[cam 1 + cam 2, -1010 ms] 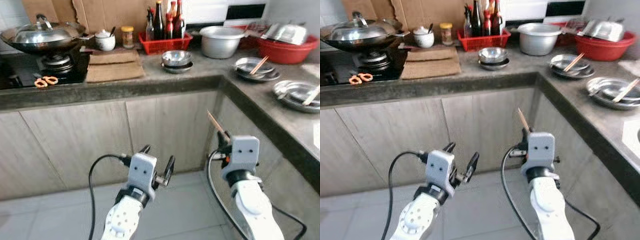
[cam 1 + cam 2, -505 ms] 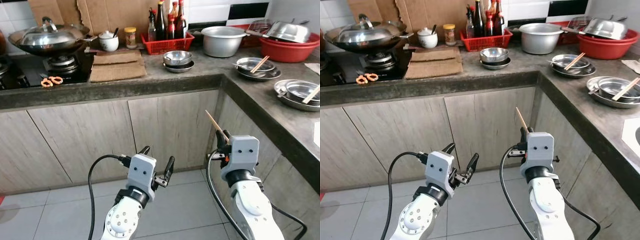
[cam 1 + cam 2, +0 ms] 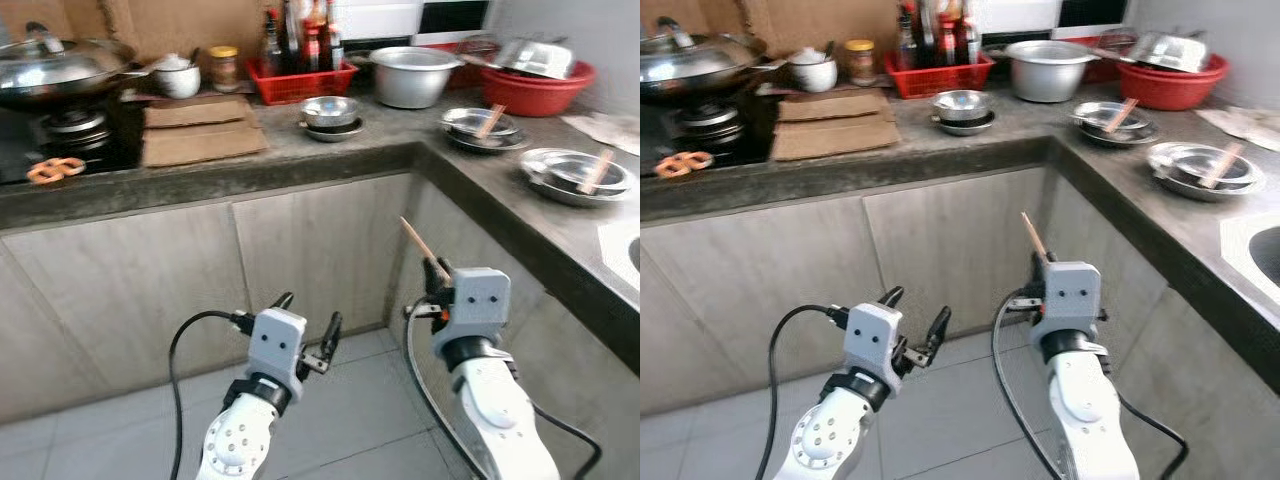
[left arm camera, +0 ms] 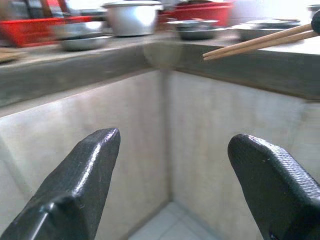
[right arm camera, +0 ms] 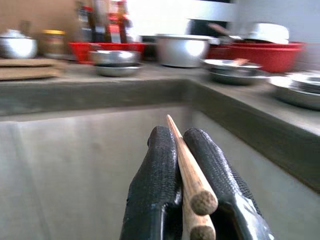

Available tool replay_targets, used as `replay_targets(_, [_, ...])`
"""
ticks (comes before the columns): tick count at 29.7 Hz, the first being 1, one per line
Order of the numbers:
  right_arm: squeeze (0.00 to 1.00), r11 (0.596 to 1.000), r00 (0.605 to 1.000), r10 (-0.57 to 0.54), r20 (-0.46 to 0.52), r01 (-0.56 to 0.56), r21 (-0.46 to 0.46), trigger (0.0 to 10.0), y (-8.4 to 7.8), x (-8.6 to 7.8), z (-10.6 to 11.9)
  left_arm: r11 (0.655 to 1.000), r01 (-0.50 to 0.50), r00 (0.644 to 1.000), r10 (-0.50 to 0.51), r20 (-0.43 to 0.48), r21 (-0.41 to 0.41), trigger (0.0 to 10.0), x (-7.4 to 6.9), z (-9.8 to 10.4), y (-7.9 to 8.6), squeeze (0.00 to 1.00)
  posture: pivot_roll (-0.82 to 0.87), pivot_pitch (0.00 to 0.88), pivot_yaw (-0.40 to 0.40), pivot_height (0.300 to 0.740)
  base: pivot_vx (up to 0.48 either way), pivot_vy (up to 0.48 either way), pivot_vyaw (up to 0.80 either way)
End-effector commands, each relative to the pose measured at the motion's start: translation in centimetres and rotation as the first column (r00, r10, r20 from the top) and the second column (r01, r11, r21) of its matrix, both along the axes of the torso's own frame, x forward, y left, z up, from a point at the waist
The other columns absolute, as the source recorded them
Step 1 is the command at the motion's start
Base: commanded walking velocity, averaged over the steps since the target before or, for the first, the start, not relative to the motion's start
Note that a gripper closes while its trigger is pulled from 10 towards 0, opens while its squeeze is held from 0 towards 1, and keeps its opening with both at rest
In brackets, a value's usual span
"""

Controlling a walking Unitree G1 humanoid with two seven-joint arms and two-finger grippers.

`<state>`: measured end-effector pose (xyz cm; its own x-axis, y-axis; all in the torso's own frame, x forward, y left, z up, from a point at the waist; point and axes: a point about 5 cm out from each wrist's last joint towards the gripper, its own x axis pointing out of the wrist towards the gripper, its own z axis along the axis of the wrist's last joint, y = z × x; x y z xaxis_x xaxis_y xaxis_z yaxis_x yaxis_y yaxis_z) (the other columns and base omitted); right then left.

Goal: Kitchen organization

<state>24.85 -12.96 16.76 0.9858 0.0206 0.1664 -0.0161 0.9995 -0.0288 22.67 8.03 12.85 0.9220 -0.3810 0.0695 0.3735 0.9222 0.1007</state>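
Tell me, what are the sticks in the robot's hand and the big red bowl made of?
The chopsticks, clamped in the right gripper, look like plain wood: tan, matte, with visible grain and blunt cut ends. The red basin is probably plastic, given its bright, even color and thick, smooth rim, though blur leaves that open.

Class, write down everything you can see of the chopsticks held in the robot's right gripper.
The chopsticks are a pair of plain, light brown sticks that look wooden, with blunt round butt ends. They lie side by side, clamped between the two black fingers of the right gripper. Their tips slant up toward the robot's left, in front of the cabinet doors, below the countertop.
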Motion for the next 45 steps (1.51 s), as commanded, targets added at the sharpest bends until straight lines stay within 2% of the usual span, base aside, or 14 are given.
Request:
replay_targets(1, [0.0,1.0,1.0,-0.016,-0.012,0.015,-0.006,10.0,-0.29,0.04,-0.11,1.0,0.01,1.0,-0.01,0.004,-0.002,10.0,-0.04,0.2,-0.24,0.0,0.04,0.029,-0.018,0.74,0.0,0.341,-0.79])
replay_targets(26, [0.0,1.0,0.999,-0.025,-0.02,0.025,0.003,10.0,-0.2,0.02,-0.25,1.0,0.006,1.0,-0.006,0.007,0.002,10.0,0.12,0.3,-0.12,0.0,0.04,0.037,-0.014,0.74,0.0,0.336,-0.78])
replay_targets(45, [0.0,1.0,0.999,-0.022,-0.041,0.022,0.002,10.0,-0.12,-0.66,-0.77,1.0,0.014,1.0,-0.014,0.007,0.006,10.0,0.15,0.27,-0.08,0.0,0.04,0.033,-0.006,0.74,0.0,0.336,-0.78])
